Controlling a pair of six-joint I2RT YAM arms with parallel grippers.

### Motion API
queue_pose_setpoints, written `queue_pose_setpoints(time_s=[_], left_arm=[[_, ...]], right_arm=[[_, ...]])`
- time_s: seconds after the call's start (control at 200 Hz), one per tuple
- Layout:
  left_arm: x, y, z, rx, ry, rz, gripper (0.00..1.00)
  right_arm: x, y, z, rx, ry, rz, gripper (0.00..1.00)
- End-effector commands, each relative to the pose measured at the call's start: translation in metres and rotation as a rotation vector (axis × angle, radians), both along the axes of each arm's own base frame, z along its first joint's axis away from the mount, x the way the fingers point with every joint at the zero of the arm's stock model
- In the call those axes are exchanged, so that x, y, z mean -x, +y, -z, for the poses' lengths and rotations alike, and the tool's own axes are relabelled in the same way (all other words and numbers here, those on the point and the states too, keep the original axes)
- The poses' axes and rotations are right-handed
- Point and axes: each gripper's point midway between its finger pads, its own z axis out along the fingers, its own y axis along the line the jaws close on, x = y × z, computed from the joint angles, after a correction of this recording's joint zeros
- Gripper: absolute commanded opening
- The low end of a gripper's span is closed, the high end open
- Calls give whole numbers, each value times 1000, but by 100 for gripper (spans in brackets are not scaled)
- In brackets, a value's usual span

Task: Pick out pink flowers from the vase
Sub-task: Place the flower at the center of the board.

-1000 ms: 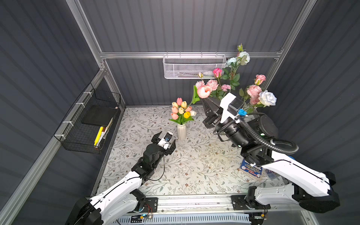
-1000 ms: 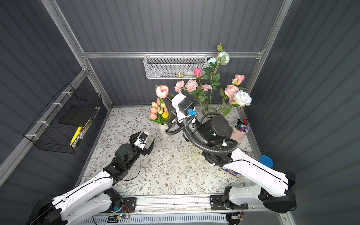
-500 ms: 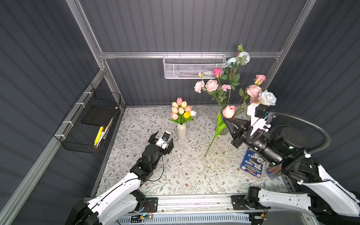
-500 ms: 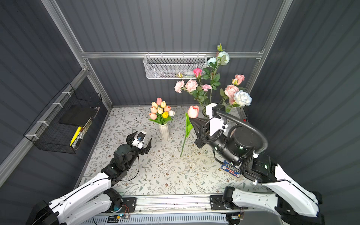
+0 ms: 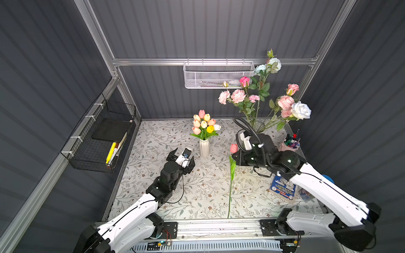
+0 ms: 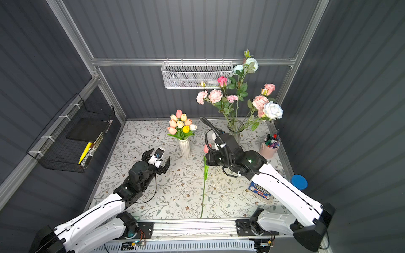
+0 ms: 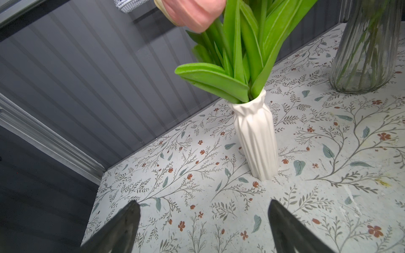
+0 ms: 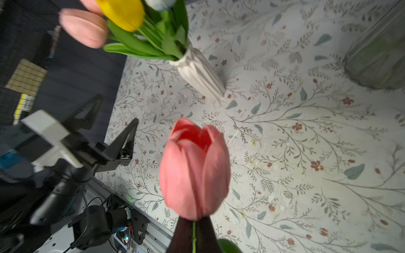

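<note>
white ribbed vase [image 5: 204,149] mid-table, packed with a tulip bunch [image 5: 205,123]: pink, cream, one yellow, one white, green leaves fanning over the rim. back right, the glass vase [image 6: 235,129] carries the tall sprays [image 5: 252,98]: pale pink ruffled blooms, a deep pink rosebud, pink roses, a big white rose, pale blue-white ones up top. by the right wall, a pink cup [image 5: 288,146] stuffed with markers. on the back rail hangs a white mesh basket [image 5: 219,75], contents too faint to name. on the left wall, a black wire basket [image 5: 100,140] with a dark flat pad and a yellow marker inside.

now the one that's out: a pink tulip [image 5: 232,167] in the right gripper [image 8: 194,219], fingers clamped on the green stem right under the bloom. it hangs over the table [image 5: 153,153] between the two vases, apart from both. in both top views its long axis runs almost straight, bloom at the back-wall end, bare stem end at the table's front edge, one broad leaf just below the grip. whether that stem end touches the table, can't tell. in the right wrist view the closed bloom pokes straight out past the fingertips.

left gripper [image 7: 202,201] sits low, just front-left of the white vase, fingers spread wide, nothing between them, facing the vase's body.
</note>
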Motion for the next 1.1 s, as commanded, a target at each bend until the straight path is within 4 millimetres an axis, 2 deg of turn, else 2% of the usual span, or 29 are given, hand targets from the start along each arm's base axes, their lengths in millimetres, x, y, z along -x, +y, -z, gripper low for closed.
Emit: queue_pose_setpoints(time_s=[0.0, 0.19, 0.365, 0.54, 0.84, 1.096], left_arm=[[1, -1, -17, 34, -15, 0, 93], [3, -2, -19, 42, -19, 7, 94], [2, -2, -19, 44, -18, 6, 94], [2, -2, -19, 47, -17, 9, 94], [2, -3, -17, 45, -9, 12, 94], [1, -6, -15, 44, -3, 22, 94]], right_arm=[[-5, -6, 46, 61, 218, 89, 0], [-18, -5, 105, 49, 413, 108, 0], [-23, -11, 140, 79, 482, 86, 0], [-21, -23, 172, 214, 510, 11, 0], [-36, -44, 187, 435, 501, -75, 0], [-46, -51, 198, 411, 505, -22, 0]])
